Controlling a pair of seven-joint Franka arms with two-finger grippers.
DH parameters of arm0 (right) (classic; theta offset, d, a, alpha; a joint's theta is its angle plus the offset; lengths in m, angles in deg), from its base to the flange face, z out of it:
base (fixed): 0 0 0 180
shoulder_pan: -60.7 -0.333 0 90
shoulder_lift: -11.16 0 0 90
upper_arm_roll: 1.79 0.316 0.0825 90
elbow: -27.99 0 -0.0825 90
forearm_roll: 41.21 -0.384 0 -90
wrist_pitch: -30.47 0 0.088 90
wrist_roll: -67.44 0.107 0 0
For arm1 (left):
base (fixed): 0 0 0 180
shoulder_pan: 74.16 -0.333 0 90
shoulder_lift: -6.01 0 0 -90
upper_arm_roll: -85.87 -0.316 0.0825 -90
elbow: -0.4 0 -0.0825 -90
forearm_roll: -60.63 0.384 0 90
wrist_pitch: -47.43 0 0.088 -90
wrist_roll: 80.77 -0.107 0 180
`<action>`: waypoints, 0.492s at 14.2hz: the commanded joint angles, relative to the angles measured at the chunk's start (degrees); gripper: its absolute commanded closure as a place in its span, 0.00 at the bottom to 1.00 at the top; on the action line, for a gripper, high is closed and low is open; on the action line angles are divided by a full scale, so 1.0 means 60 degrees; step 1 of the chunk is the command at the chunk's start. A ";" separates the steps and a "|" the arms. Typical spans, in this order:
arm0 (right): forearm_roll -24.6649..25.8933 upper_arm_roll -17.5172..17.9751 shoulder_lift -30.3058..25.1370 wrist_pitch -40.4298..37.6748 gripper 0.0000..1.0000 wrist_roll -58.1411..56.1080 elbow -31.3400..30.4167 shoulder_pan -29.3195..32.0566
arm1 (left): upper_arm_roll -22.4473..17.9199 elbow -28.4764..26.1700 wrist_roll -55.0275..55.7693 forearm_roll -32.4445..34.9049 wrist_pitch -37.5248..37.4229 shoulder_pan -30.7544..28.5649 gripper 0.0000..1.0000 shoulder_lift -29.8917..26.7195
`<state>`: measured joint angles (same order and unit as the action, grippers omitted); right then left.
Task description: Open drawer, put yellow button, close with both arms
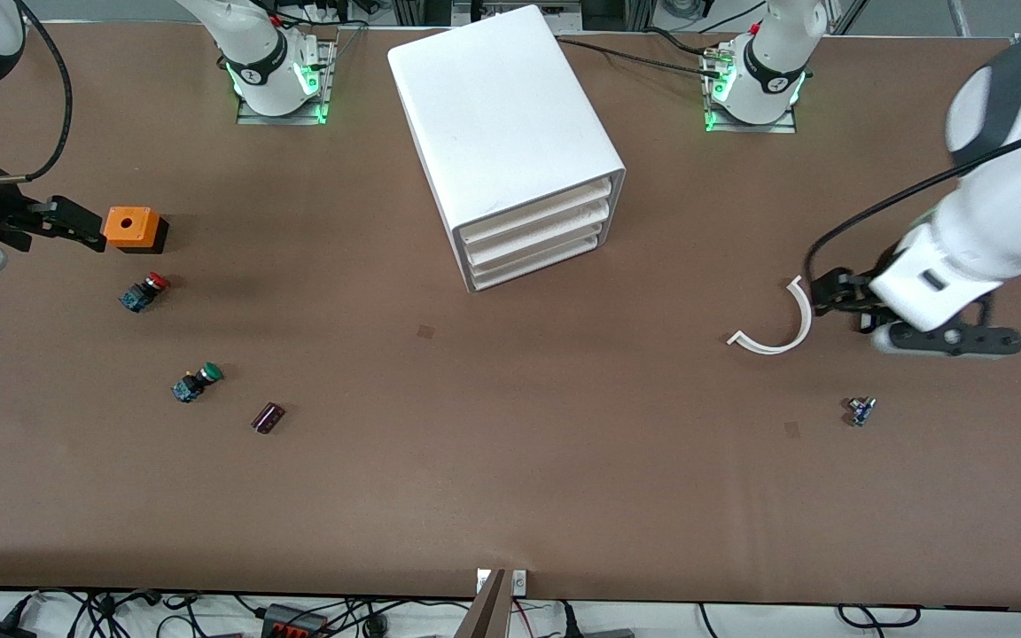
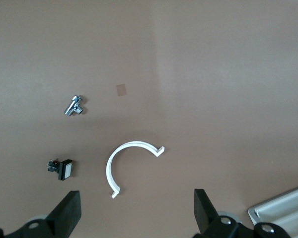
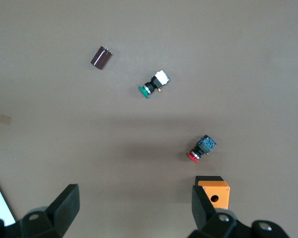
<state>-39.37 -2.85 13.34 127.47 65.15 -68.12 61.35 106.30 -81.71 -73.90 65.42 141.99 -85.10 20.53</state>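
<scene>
Drawer unit [image 1: 510,151]: stands mid-worktop [image 1: 510,496], all three fronts flush and shut. Shows no plainly yellow button anywhere in view. Closest in colour, an orange box [image 1: 132,229] with a hole in its top, toward the right arm's end, with a red push-button [image 1: 145,291], a green push-button [image 1: 197,381] and a dark cylinder [image 1: 268,417] nearer the front camera. Fits either a drawer awaiting opening or one closed again with the button inside; cannot be settled from here. Right tool [image 1: 89,232]: hovers just beside the orange box, fingers spread wide, holding nothing, box next to one finger rather than between them. Left tool [image 1: 830,294]: hangs by one end of a white curved clip [image 1: 781,332] toward the left arm's end, likewise wide open and gripping nothing. Both well apart from the drawer unit.
</scene>
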 commanded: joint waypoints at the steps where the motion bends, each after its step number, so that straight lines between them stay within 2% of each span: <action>1: 0.0060 0.0001 -0.0084 -0.0039 0.00 0.0060 0.0021 -0.0035 | -0.2386 -0.0874 -0.1244 -0.0754 0.0016 0.1771 0.00 -0.1245; 2: 0.0060 0.0001 -0.0084 -0.0054 0.00 0.0060 0.0007 -0.0035 | -0.2961 -0.1310 -0.1509 -0.0740 0.0060 0.2243 0.00 -0.1668; 3: 0.0045 0.0001 -0.0099 -0.0054 0.00 0.0074 0.0021 -0.0035 | -0.3170 -0.1909 -0.1555 -0.0740 0.0133 0.2509 0.00 -0.2180; 5: 0.0045 0.0001 -0.0099 -0.0010 0.00 0.0075 0.0021 -0.0035 | -0.3201 -0.2644 -0.1556 -0.0740 0.0308 0.2512 0.00 -0.2696; 7: 0.0045 0.0001 -0.0084 -0.0025 0.00 0.0075 0.0021 -0.0035 | -0.3172 -0.2750 -0.1556 -0.0710 0.0324 0.2410 0.00 -0.2815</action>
<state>-39.37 -2.86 13.34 127.48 65.15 -68.11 61.34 88.45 -94.12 -81.54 61.92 142.17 -70.88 6.44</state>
